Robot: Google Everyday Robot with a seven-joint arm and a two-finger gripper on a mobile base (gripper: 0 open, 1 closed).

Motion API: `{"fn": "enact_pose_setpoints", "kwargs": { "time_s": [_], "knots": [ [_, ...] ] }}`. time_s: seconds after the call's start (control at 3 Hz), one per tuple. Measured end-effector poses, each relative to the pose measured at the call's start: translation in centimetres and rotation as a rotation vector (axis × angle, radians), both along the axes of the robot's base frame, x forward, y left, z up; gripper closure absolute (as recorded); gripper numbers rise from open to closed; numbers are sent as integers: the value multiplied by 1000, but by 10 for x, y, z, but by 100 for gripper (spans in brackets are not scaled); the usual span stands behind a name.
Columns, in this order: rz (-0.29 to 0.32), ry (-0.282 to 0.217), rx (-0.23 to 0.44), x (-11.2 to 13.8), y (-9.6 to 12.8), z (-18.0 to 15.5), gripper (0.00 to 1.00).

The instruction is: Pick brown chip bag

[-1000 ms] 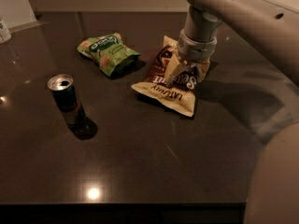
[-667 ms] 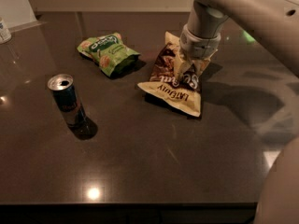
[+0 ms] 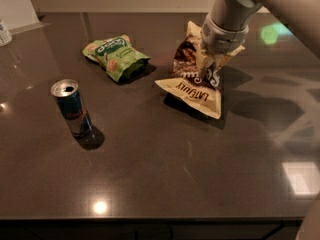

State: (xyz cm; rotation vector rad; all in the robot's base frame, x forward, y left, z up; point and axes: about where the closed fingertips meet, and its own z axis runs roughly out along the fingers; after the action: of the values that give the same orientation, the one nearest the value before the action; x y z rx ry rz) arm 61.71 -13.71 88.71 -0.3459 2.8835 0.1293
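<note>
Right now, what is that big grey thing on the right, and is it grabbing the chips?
That big grey thing is a robot's arm. At its end is a pincer with two fingers, which works like a hand. It is at the back right of the table.

The picture comes from one camera looking down on the dark table. Where that camera is fixed, I cannot tell.

Yes, it is grabbing the chips. The pincer is shut on the middle of the brown chip bag and tips it up, so a shadow shows underneath.

Other things are on the table. A green snack bag lies to the left of the brown one. A drink can stands upright, nearer to us.
</note>
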Motion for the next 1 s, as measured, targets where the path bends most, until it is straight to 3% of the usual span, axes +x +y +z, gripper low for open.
{"fn": "enact_pose_setpoints", "kwargs": {
  "time_s": [1.0],
  "knots": [
    [139,-189,31,-1,-3,91,100]
  ]
}}
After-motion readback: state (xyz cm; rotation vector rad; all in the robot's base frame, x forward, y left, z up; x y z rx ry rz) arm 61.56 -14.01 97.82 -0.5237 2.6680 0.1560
